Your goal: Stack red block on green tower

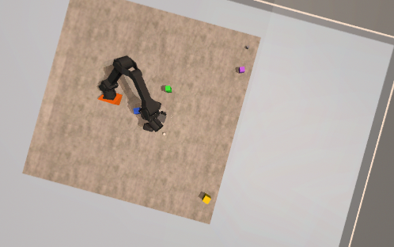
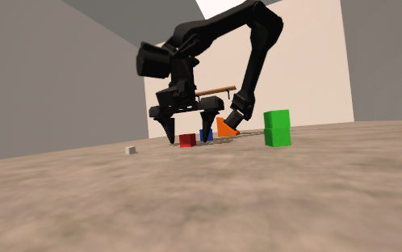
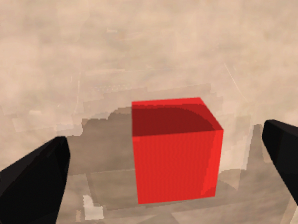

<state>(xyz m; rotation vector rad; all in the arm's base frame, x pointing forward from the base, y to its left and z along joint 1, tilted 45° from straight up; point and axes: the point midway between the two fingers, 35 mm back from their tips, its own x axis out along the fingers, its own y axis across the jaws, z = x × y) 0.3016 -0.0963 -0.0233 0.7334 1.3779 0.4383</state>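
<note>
I'm seeing the gripper (image 2: pixel 189 139) standing wide open and empty, one finger each side of the red block (image 2: pixel 187 140). The block is sitting flat on the mat (image 2: pixel 242 194), a cube without a long axis, well left of the green tower (image 2: pixel 277 128).

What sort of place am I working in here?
Likely a bare test room for block stacking: plain walls around a brown mat, small coloured cubes scattered on it, a green tower, and one black arm whose open claw straddles a red block.
</note>
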